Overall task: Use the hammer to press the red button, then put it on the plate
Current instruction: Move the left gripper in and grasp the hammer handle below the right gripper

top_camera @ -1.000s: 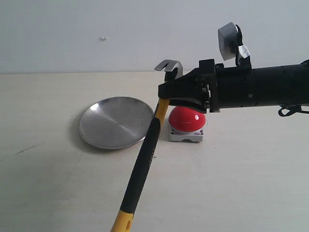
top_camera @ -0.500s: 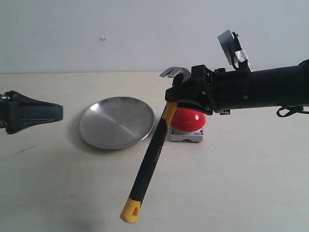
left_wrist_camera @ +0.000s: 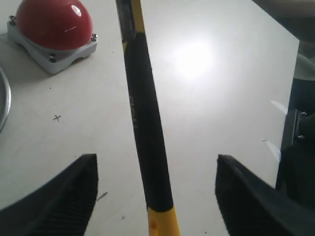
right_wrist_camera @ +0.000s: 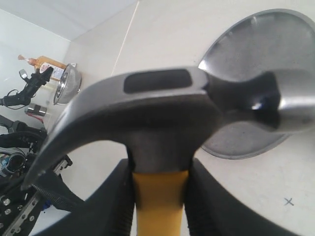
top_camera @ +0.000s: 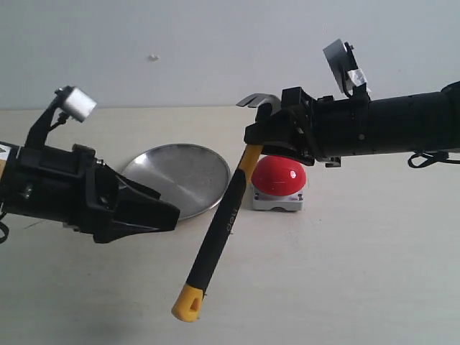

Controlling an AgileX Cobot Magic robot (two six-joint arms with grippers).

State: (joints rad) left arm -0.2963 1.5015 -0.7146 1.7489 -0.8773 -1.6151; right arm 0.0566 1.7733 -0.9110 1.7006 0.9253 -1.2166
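Exterior view: my right gripper (top_camera: 253,135) is clamped on the hammer (top_camera: 219,230) at its neck, and the hammer hangs slanted in the air near the button (top_camera: 279,175) and plate (top_camera: 183,176). Only the left wrist view shows my left gripper (left_wrist_camera: 156,196) spread wide and empty, still short of the handle.

I see pale lettering (left_wrist_camera: 133,110) along the black handle of the hammer (top_camera: 221,230), but it is too blurred and small for me to read. On the table (left_wrist_camera: 221,98) I can make out one small cross mark (left_wrist_camera: 56,117).
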